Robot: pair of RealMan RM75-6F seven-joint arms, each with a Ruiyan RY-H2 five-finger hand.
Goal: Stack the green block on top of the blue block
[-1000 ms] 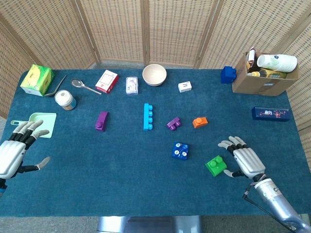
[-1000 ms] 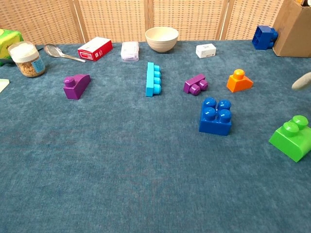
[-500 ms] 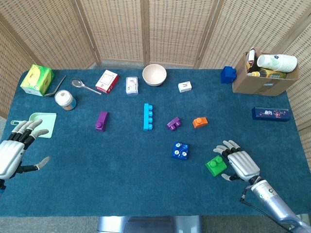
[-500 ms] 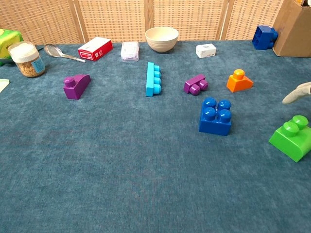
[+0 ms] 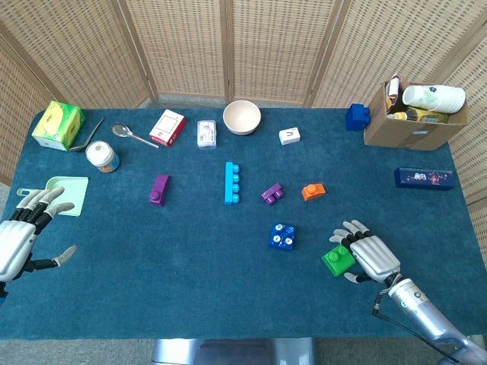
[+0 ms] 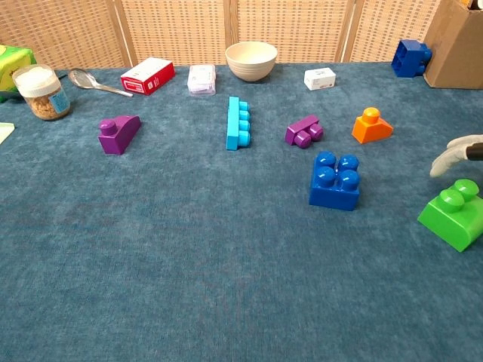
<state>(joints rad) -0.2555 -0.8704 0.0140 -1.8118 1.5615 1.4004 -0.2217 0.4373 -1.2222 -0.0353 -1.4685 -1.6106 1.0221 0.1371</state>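
Observation:
The green block lies on the blue cloth at the front right. The blue block with four studs sits a short way to its left. My right hand is right beside the green block, fingers spread over its right side and holding nothing; whether they touch it is unclear. In the chest view only some fingers of that hand show, above the green block. My left hand hovers open at the front left edge, far from both blocks.
Behind the blue block lie a purple block, an orange block, a long cyan block and another purple block. A bowl, small boxes, a spoon and a jar line the back. A cardboard box stands back right.
My right hand has slid left and forward, from a little apart from the green block to right against it. The blocks and the left hand have not moved.

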